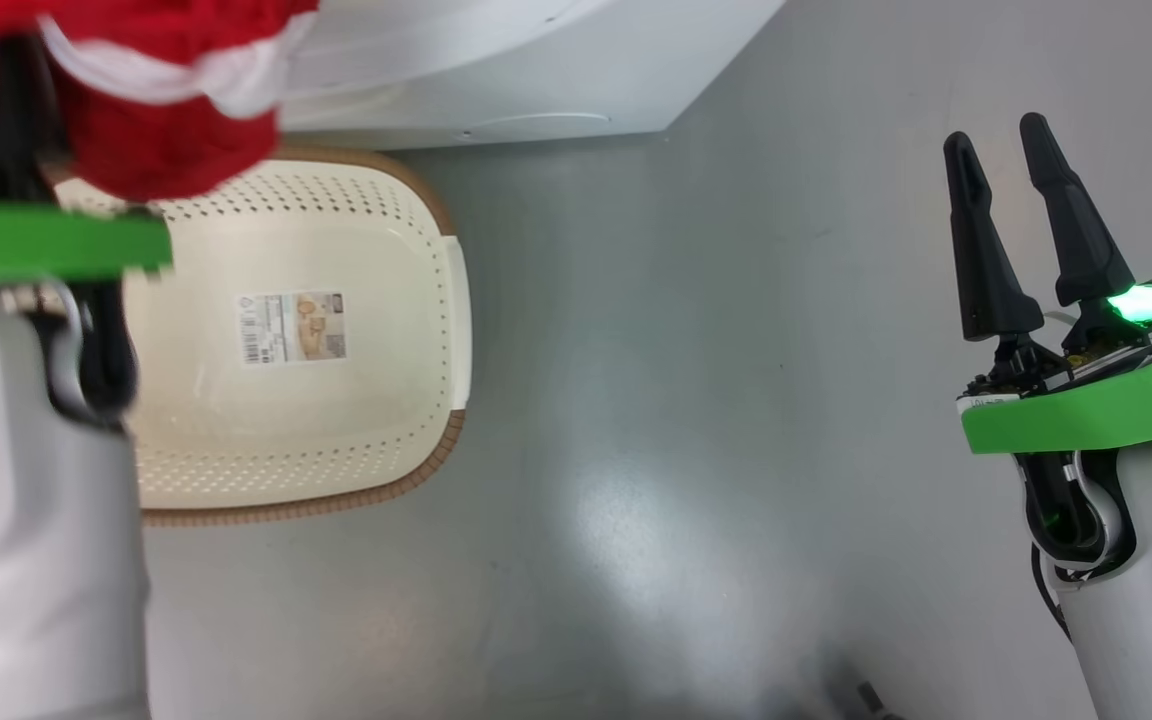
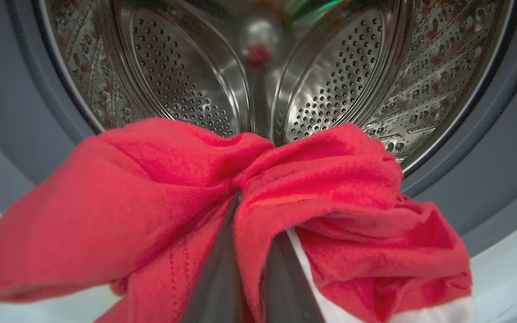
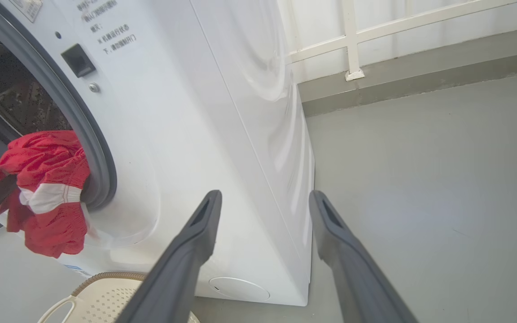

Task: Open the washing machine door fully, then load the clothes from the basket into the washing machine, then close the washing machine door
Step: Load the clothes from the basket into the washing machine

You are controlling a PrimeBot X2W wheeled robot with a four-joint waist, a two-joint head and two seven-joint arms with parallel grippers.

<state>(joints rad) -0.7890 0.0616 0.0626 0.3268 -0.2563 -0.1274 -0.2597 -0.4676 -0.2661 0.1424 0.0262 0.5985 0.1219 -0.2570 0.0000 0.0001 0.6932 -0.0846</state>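
**Fig. Loading step: garment held at the drum mouth**

My left gripper [image 2: 239, 199] is pinched shut on the clothes [image 2: 151, 188], a red bundle with a white band. I hold it at the opening of the washing machine [image 3: 222, 112], just in front of the steel drum [image 2: 186, 80]. Its lower folds hang outside, before the grey gasket [image 2: 465, 148]. The basket [image 1: 457, 300] sits on the floor below (its label sticker lies bare). My right gripper [image 1: 996, 132] stands wide and idle, well apart. To do this step well, I judge I should reach past the gasket before letting go, so no hem trails over the lip.
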